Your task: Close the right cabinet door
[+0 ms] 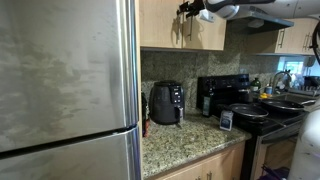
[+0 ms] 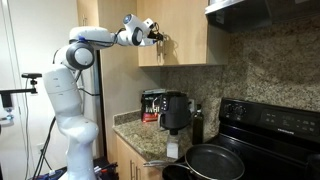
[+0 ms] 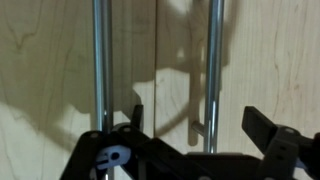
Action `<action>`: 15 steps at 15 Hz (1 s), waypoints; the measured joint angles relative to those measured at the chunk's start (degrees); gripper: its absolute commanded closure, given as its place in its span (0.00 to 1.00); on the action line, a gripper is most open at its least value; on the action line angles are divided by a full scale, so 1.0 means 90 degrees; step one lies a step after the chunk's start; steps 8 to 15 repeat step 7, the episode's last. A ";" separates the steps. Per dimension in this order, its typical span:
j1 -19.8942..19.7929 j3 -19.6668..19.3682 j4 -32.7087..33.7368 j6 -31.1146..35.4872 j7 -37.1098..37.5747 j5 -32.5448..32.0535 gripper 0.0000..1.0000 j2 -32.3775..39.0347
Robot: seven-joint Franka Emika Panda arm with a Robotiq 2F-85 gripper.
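Observation:
The right cabinet door (image 3: 265, 60) is a light wood panel with a slim vertical metal bar handle (image 3: 212, 70) along its left edge. In the wrist view it lies flush beside the matching left door (image 3: 40, 60), which has its own bar handle (image 3: 98, 60). My gripper (image 3: 194, 114) is open, its two black fingers on either side of the upper end of the right door's handle, not touching it. In both exterior views the gripper (image 1: 188, 10) (image 2: 158, 38) is up against the front of the upper cabinet (image 1: 207, 30) (image 2: 185, 35).
A big stainless-steel fridge (image 1: 60, 80) fills the near side. On the granite counter (image 1: 190, 135) stand a black air fryer (image 1: 166, 102) and small items. A black stove with pans (image 1: 255, 112) and a range hood (image 2: 265, 12) lie beyond.

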 measured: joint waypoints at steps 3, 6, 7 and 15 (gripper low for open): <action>-0.0056 -0.0012 0.0302 -0.0907 0.0004 0.0288 0.00 0.0085; -0.0014 -0.0273 0.0147 -0.2297 -0.0223 0.1089 0.00 -0.0389; 0.0006 -0.0384 0.0021 -0.2785 -0.0302 0.1359 0.00 -0.0670; 0.0006 -0.0384 0.0021 -0.2785 -0.0302 0.1359 0.00 -0.0670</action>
